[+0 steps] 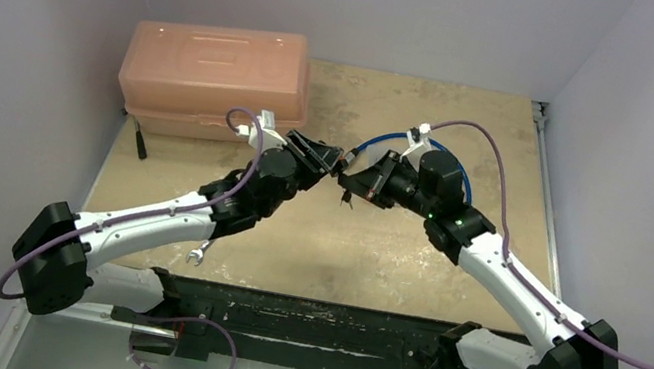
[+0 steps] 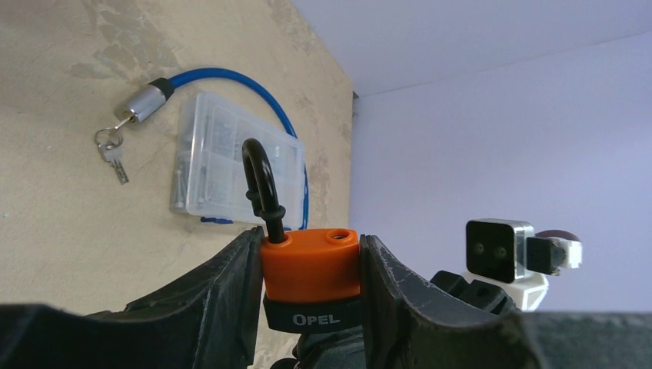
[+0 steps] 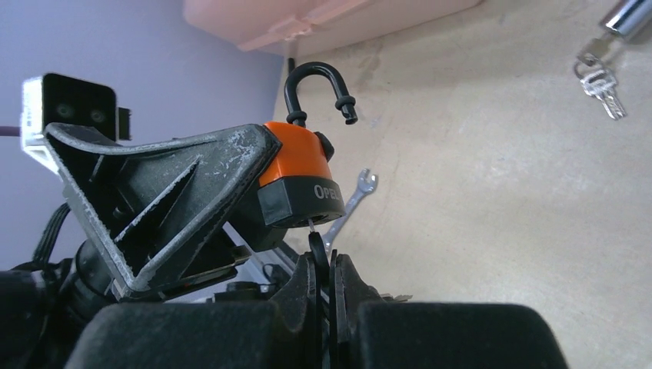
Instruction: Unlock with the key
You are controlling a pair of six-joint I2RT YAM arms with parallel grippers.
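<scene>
Right wrist shows the padlock open, key inserted below.

top: high rear, looking down | wrists: close-up, facing each other | shared: padlock

the left gripper clamps an orange padlock marked opel by its sides, with its black shackle standing up and one socket bare. beyond the padlock lies a clear compartment box with a blue cable lock curving past it. up-left of the padlock, keys hang at the cable's silver end.
</scene>
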